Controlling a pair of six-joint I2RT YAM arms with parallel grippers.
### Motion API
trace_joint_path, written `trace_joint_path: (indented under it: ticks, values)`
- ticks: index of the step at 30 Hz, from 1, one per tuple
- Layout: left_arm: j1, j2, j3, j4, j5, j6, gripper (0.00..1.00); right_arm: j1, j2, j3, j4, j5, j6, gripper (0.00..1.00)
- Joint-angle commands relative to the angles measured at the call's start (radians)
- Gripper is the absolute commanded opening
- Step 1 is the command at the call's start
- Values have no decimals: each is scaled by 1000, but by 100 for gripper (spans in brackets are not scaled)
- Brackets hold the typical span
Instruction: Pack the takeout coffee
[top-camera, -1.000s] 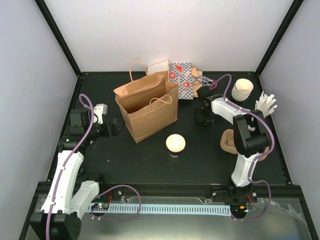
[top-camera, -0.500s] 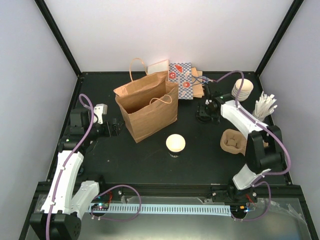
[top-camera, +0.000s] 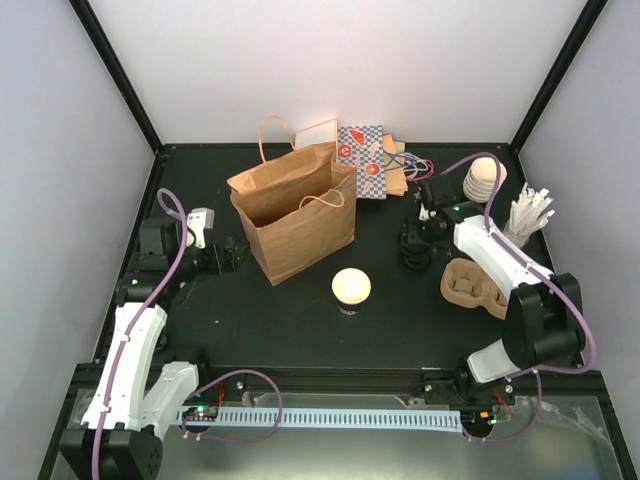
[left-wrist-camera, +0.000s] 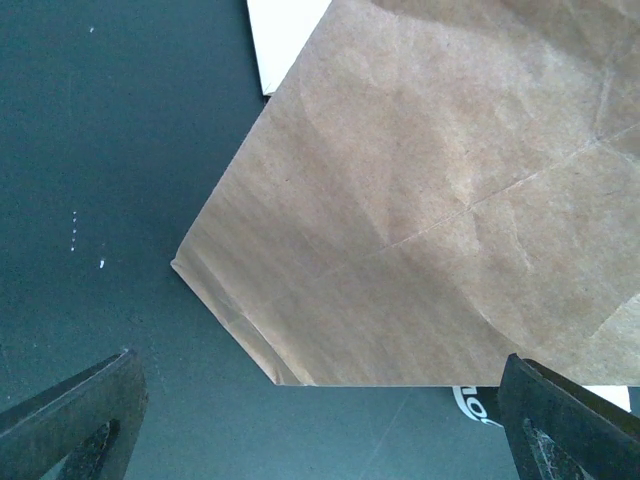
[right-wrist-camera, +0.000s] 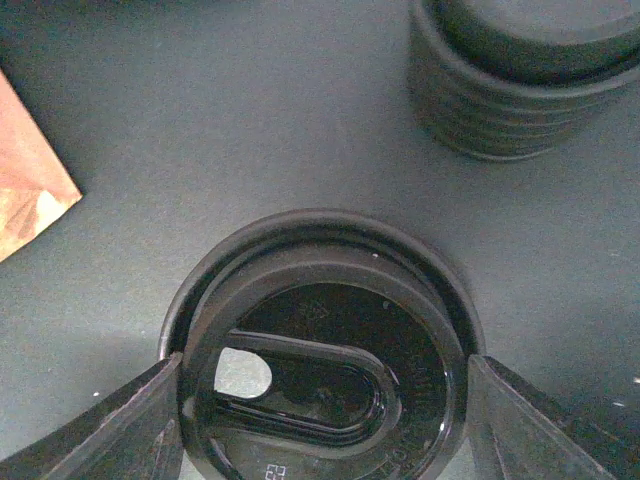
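The takeout coffee cup (top-camera: 351, 287) stands in the middle of the table, and its top shows cream from above. My right gripper (top-camera: 415, 242) is behind and to the right of it. In the right wrist view that gripper (right-wrist-camera: 320, 400) is shut on a loose black lid (right-wrist-camera: 320, 350), with a finger touching the rim on each side. A stack of black lids (right-wrist-camera: 520, 80) sits just beyond it. The brown paper bag (top-camera: 292, 210) stands open at the back left. My left gripper (top-camera: 230, 254) is wide open beside the bag's left side (left-wrist-camera: 440, 200) and holds nothing.
A brown pulp cup carrier (top-camera: 470, 283) lies to the right of the held lid. A stack of cream cups (top-camera: 484, 180) and white cutlery (top-camera: 528, 212) stand at the back right. Patterned packets (top-camera: 362, 160) lean behind the bag.
My right arm has bent more. Its gripper went back and right, then came forward, and its jaws narrowed a little. The left arm, the bag and the cup have not moved.
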Motion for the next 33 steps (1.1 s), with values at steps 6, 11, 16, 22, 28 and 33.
trace_joint_path:
  ticks: [6, 11, 16, 22, 28, 33]
  values:
    - [-6, -23, -1, 11, -8, 2, 99, 37, -30, 26, -24, 25, -1, 63]
    - [-6, -27, -1, 11, -13, 1, 99, 52, -112, 12, -40, -71, -20, 64]
    - [-6, -28, -2, 11, -18, 0, 99, 171, -205, 17, -120, -122, -69, 63]
    - [-7, -22, -1, 12, -15, -2, 99, 356, -248, 17, -183, -111, -71, 62]
    - [-8, -21, -2, 12, -16, -3, 99, 467, -246, 41, -185, -76, -49, 62]
    - [-8, -23, -1, 11, -18, -3, 99, 551, -170, 93, -236, -5, -35, 62]
